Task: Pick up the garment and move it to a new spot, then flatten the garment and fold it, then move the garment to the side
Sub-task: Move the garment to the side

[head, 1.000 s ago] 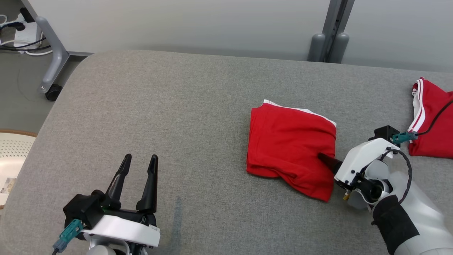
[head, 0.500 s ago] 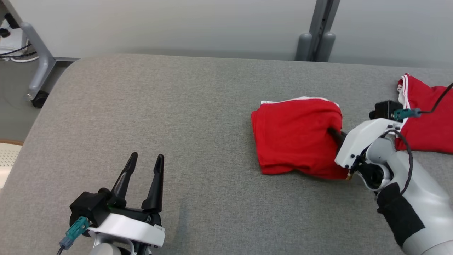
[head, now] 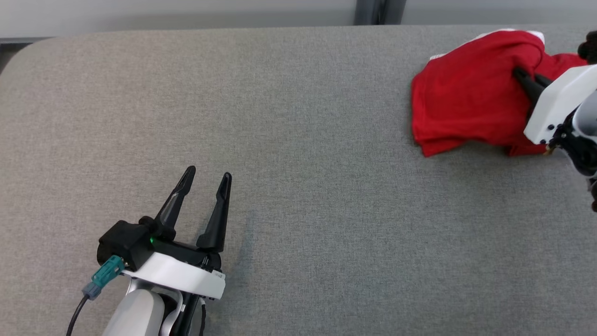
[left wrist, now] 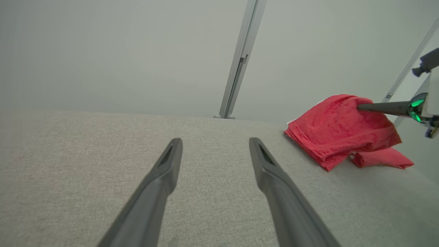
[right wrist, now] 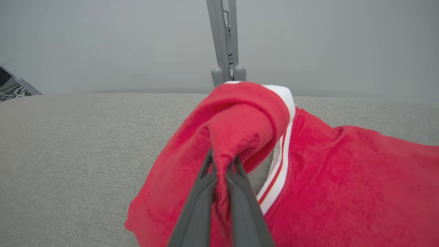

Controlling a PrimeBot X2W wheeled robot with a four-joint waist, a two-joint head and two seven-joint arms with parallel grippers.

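The garment (head: 466,107) is bright red, and its hem band (right wrist: 279,161) is white with thin red stripes. The table (head: 298,140) is grey with a fine woven speckle. The fingers (head: 217,219) are dark grey to black. The wrist shell (head: 177,277) behind them is white, with a teal plug (head: 106,273) and a small green light (head: 151,240). The wall (left wrist: 120,51) is pale grey.

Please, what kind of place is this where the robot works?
Probably a robotics lab or test room, not a home: a grey fabric-covered work table, a bare pale wall with a metal post, and a red garment as practice material.
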